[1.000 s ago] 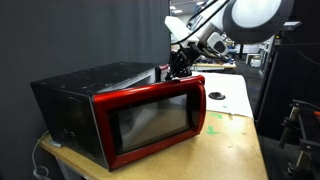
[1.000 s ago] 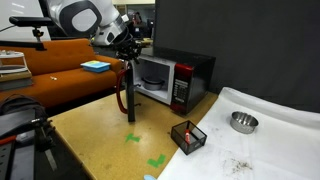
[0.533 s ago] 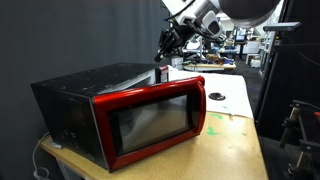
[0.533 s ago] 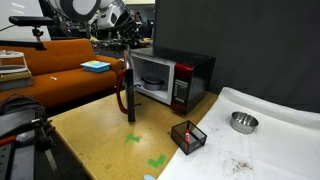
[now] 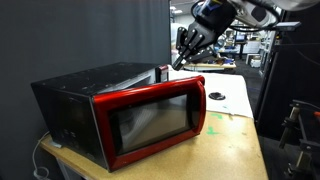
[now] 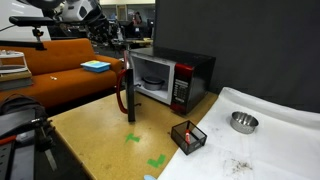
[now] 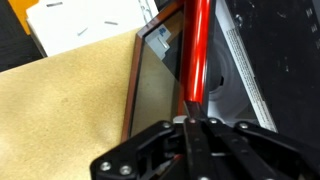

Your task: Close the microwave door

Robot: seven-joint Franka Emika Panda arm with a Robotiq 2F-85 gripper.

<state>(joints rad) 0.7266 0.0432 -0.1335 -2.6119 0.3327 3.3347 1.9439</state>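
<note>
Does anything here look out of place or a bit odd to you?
Yes: the microwave door stands swung wide open, sticking straight out from the microwave over the table.

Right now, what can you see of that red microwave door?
The microwave door is a wide glossy red frame around a dark glass window, with a thick red handle edge. It stands upright and swung wide open, seen edge-on in an exterior view, leaving the bright cavity of the microwave exposed. The end effector hangs above its top edge. Nothing appears to touch the door.
</note>
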